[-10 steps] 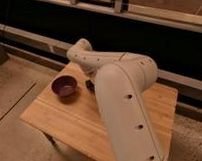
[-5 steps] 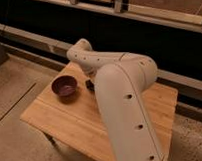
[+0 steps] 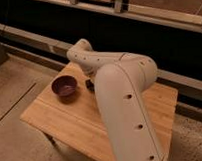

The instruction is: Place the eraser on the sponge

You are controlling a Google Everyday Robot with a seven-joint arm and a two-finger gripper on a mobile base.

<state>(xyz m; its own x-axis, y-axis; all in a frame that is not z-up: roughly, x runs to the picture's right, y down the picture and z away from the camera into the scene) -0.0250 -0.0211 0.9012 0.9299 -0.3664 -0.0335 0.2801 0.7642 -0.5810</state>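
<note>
My white arm (image 3: 120, 99) reaches from the lower right across the wooden table (image 3: 60, 116) and bends back down at its elbow. The gripper (image 3: 89, 85) hangs low over the table just right of the dark maroon bowl (image 3: 64, 87). It is hidden behind the thick forearm. The eraser and the sponge are both hidden from this view, likely behind the arm.
The maroon bowl stands on the table's back left part. A dark wall with a pale ledge (image 3: 23, 35) runs behind the table. Bare floor (image 3: 9, 88) lies to the left, past the table's left edge.
</note>
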